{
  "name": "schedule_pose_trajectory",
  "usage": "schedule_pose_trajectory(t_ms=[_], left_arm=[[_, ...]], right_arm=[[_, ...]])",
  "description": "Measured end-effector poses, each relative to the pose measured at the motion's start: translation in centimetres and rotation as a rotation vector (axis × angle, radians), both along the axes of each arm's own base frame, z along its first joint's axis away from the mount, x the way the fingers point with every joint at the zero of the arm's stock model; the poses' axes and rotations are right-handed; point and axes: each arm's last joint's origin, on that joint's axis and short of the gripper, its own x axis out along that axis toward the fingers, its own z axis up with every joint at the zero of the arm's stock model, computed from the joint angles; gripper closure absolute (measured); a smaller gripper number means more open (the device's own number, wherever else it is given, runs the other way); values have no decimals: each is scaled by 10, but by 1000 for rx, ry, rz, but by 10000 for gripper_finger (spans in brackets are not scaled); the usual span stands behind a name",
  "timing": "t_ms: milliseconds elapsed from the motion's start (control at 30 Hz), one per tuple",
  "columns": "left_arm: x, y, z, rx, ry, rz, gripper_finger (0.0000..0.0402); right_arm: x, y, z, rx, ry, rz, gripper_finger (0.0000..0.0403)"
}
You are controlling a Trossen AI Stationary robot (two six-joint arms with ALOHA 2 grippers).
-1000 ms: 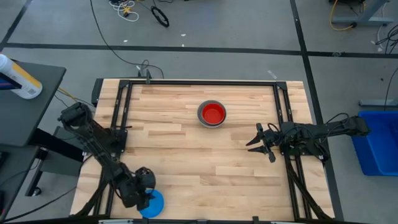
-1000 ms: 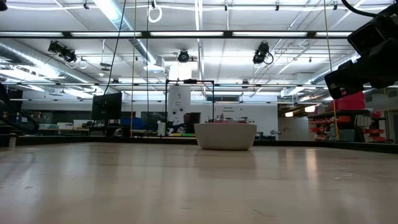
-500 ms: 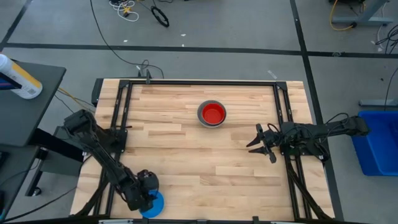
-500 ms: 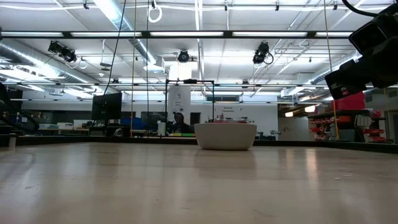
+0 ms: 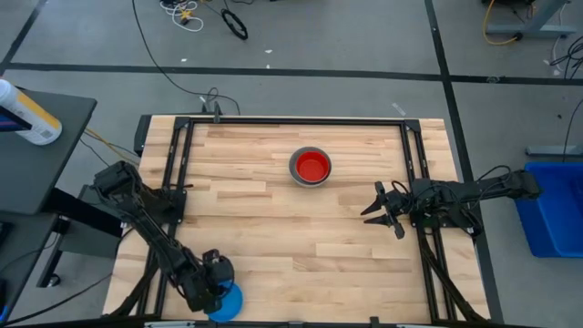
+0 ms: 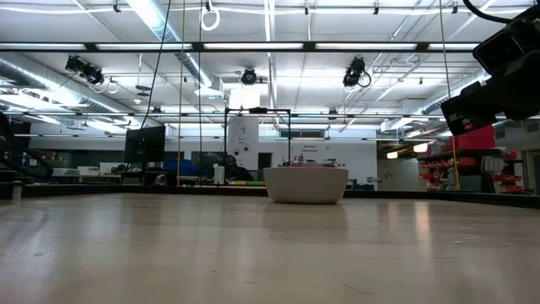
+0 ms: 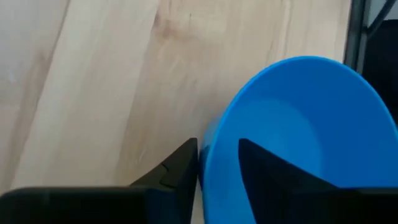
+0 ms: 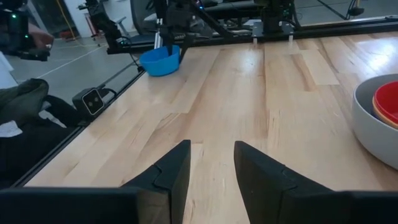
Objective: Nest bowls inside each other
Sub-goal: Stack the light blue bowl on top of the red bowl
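Observation:
A light blue bowl (image 5: 228, 302) sits upright on the table's near left corner and also shows in the left wrist view (image 7: 298, 124). My left gripper (image 7: 217, 165) is open and slants down over the bowl's far left rim. One finger stands outside the wall and one inside the hollow. A red bowl (image 5: 312, 167) sits nested in a grey bowl (image 5: 297, 170) at the table's far middle. My right gripper (image 5: 372, 210) waits open above the table's right side, with nothing between its fingers. My left gripper stands astride the light blue bowl's rim (image 7: 206, 155), coming from above and the far left. The outer finger (image 7: 180, 168) lies right against the outer wall, and a strip of inner wall shows before the inner finger (image 7: 261, 168). I cannot tell whether either finger touches. The bowl rests on the table.
Black frame rails (image 5: 178, 173) run along the table's left, right and far sides. Bare wood (image 5: 291, 246) lies between the two arms. In the low view the grey bowl (image 6: 305, 185) stands alone on the tabletop.
My left gripper has gone down and toward the table's near edge, onto the light blue bowl, which has shifted slightly.

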Motion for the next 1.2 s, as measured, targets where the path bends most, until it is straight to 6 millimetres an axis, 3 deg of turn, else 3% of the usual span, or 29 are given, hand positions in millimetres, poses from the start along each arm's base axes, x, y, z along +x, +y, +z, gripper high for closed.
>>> schedule_pose_trajectory(t_ms=[200,367,500,700,833,1000,1100,1200], left_arm=[[2,-1,9,78,9,-8,306],[1,2,10,106,24,8,378],[2,3,10,135,-8,44,394],[11,12,17,319,-245,127,395],[29,19,27,455,-404,133,395],[64,42,36,557,-514,41,395],[89,69,39,485,-622,-22,395],[95,103,30,448,-667,-46,395]], right_arm=[[0,0,0,0,0,-1,268],[0,0,0,0,0,-1,270],[0,0,0,0,1,-1,272],[0,0,0,-10,-3,1,268],[0,0,0,-25,-8,4,269],[0,0,0,-26,-8,4,272],[0,0,0,-26,-8,4,272],[0,0,0,-26,-5,4,270]])
